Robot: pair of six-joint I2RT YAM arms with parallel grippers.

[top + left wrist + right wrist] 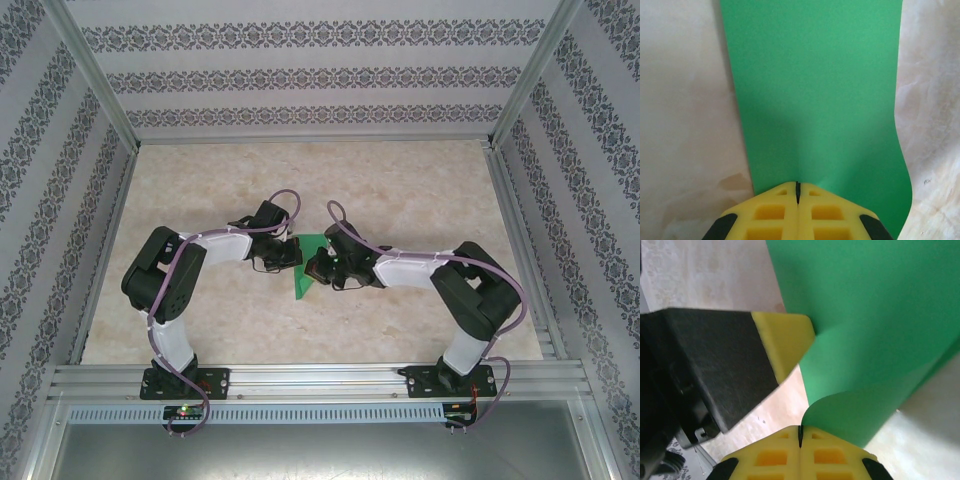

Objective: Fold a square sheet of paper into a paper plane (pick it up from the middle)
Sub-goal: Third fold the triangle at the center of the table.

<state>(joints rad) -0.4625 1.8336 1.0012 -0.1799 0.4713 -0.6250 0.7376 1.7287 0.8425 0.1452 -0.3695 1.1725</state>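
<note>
Here, the square sheet of paper lies at the middle of the table, a little toward the near side, between the two grippers. From above, only a narrow green piece of it shows, running from far to near.

In the left wrist view the paper stretches away from the fingertips as a wide flat band on the pale table, and its right edge bulges outward close to the camera. In the right wrist view the paper is partly lifted, and one curled part of it rises up to the fingertips.

The left gripper touches the paper from the left. Its yellow fingers are pressed together with only a thin line between them. The paper meets their tips just inside its left edge, but I cannot tell if it is caught between them.

The right gripper comes from the right, and its fingers are also pressed tight together, pinching the curled part of the paper. One yellow-tipped finger of the left gripper is just beside the paper there.

Patterned walls stand around the table.
</note>
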